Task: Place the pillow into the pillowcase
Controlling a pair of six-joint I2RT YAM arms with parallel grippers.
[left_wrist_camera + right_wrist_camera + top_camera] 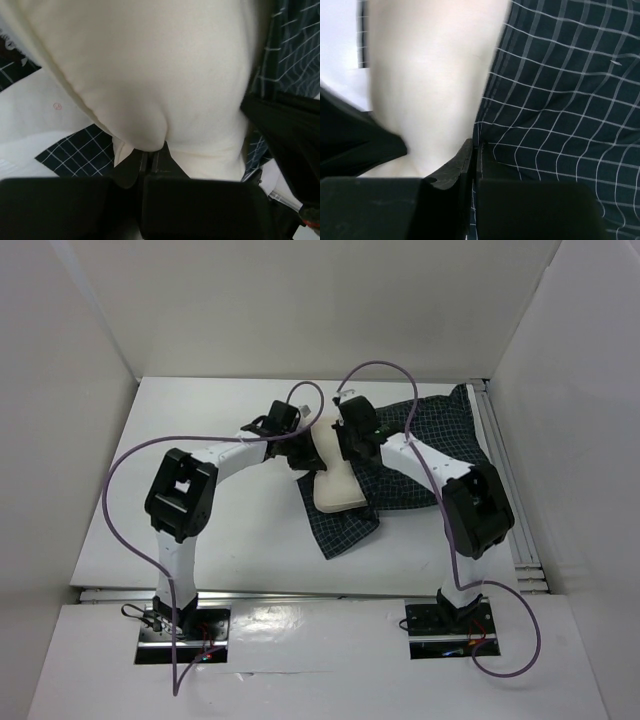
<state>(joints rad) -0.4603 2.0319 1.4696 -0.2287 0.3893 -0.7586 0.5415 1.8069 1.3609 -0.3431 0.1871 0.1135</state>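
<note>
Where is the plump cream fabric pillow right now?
Top view: the plump cream fabric pillow lies mid-table on the dark green-black checked cloth pillowcase, between the left gripper and the right gripper.

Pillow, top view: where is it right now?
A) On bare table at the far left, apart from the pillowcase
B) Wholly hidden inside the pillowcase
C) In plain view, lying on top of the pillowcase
C: the top view shows the pillow with its cream fabric uncovered, lying on the checked pillowcase, which spreads out beneath it and to the right.
</note>
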